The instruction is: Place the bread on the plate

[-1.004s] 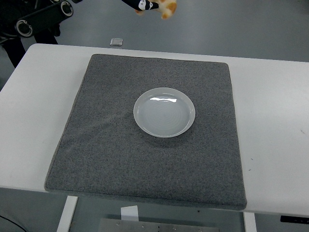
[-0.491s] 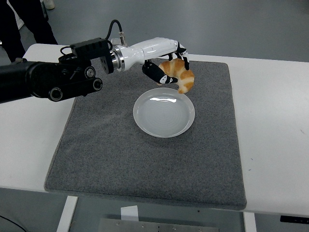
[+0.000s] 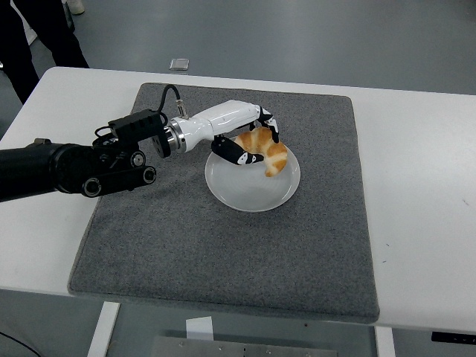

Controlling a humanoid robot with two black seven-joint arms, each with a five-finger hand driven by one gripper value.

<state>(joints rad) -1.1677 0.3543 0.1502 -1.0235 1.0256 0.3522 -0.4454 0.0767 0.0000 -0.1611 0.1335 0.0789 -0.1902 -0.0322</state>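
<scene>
A golden croissant-shaped bread (image 3: 268, 152) is held in my left hand (image 3: 249, 143), whose white and black fingers are curled around it. The bread hangs low over the upper part of the white round plate (image 3: 249, 192), which sits in the middle of the grey mat (image 3: 223, 253). Whether the bread touches the plate I cannot tell. My left arm (image 3: 67, 169) reaches in from the left edge across the mat. The right arm is not in view.
The grey mat covers most of the white table (image 3: 424, 186). A small grey square object (image 3: 178, 64) lies on the floor beyond the table's far edge. A person's dark legs (image 3: 37, 33) show at the top left.
My left hand has come down and toward me with the bread, from above the plate's far rim to just over the plate. Before that it was at the picture's top.
</scene>
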